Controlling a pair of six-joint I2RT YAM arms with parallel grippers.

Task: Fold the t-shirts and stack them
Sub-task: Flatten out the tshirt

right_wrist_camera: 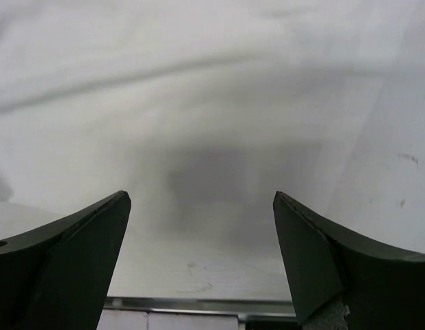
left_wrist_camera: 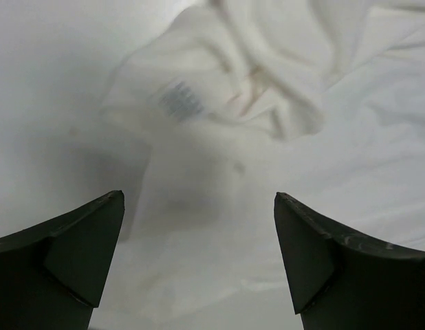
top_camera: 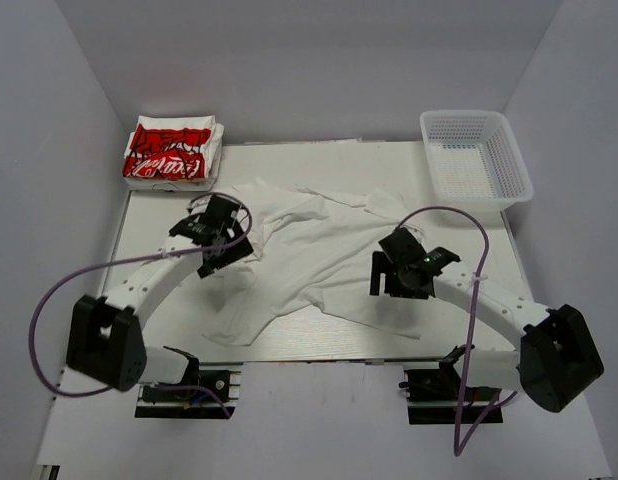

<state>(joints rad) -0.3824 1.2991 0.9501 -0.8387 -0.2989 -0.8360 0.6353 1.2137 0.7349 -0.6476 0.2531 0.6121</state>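
The plain white t-shirt [top_camera: 309, 255] lay spread but rumpled across the middle of the worktop [top_camera: 154, 215]. The folded t-shirts [top_camera: 172, 152] with red print sat stacked at the far-left corner, and the mesh basket [top_camera: 476, 157] stood at the far right, well apart from both. The left tool [left_wrist_camera: 199, 199] hung just above the shirt's left side, jaws spread wide with nothing between them; ahead of it its wrist view showed bunched cloth and a small grey label [left_wrist_camera: 179, 98]. The right tool [right_wrist_camera: 199, 196] was likewise released, low over the shirt's right part and holding nothing. The cloth looked thin, light and quite limp, so it would probably sag and drape from any grip and keep no shape of its own. A pinch taken in the middle would likely raise a peak and drag wrinkles after it. The better hold seemed to be at the edges, a shoulder seam or hem corner for each tool, with the fabric kept taut between the two. It appeared neither fragile nor slippery, though overlapping folds could let a tool catch an extra layer, and trailing cloth might drag on the worktop.
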